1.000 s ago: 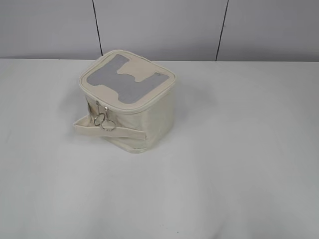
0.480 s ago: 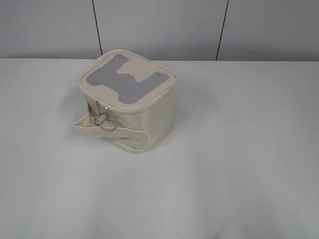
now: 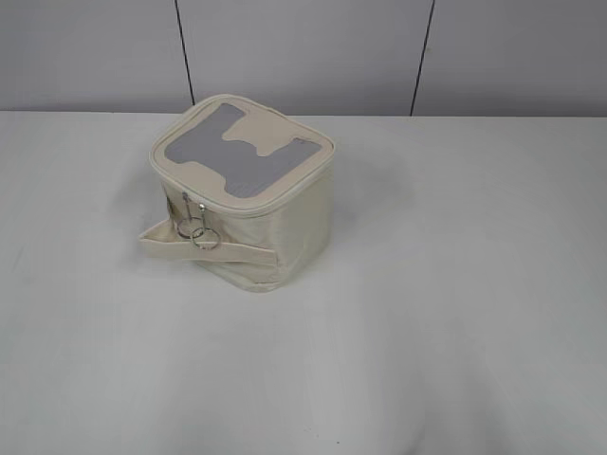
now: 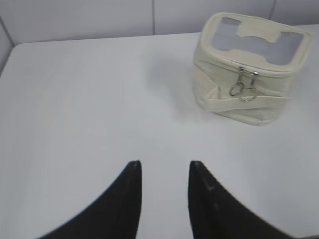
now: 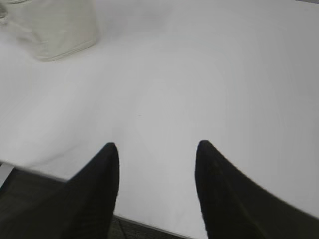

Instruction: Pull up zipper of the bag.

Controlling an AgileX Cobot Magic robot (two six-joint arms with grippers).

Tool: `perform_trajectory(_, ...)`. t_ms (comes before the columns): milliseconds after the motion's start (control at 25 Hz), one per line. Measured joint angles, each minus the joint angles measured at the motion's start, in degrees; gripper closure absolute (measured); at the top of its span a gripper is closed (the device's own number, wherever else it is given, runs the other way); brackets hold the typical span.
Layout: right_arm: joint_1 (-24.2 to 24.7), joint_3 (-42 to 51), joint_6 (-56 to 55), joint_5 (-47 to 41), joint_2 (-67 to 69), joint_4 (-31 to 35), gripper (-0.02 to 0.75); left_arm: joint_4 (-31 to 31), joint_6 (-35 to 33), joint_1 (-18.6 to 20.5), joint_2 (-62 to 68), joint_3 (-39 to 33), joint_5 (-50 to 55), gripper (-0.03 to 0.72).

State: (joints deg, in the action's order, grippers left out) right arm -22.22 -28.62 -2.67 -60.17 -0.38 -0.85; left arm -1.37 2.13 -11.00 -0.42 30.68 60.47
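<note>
A cream box-shaped bag (image 3: 248, 194) with a grey patch on its lid stands on the white table, left of centre. Two metal ring zipper pulls (image 3: 197, 227) hang on its front-left side above a cream strap. The bag also shows in the left wrist view (image 4: 249, 67), far ahead and to the right, with its pulls (image 4: 242, 88). My left gripper (image 4: 163, 163) is open and empty over bare table. My right gripper (image 5: 157, 144) is open and empty near the table's front edge; the bag's lower corner (image 5: 55, 27) shows at top left. Neither gripper shows in the exterior view.
The white table (image 3: 427, 284) spreads around the bag. A grey panelled wall (image 3: 303, 52) stands behind it. The table's front edge (image 5: 30, 172) shows in the right wrist view.
</note>
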Motion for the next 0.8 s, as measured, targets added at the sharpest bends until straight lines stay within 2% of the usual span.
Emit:
perform_trajectory(160,13.8,0.0,0.0,0.0,0.0,0.0,0.339,0.0,0.0,7.7,0.0,0.0,0.0,0.440)
perform_trajectory(240,17.3,0.0,0.0,0.0,0.0,0.0,0.339,0.0,0.0,9.6,0.0,0.0,0.0,0.440)
perform_trajectory(800,18.2,0.0,0.0,0.1,0.0,0.0,0.339,-0.1,0.0,9.7,0.0,0.0,0.0,0.440)
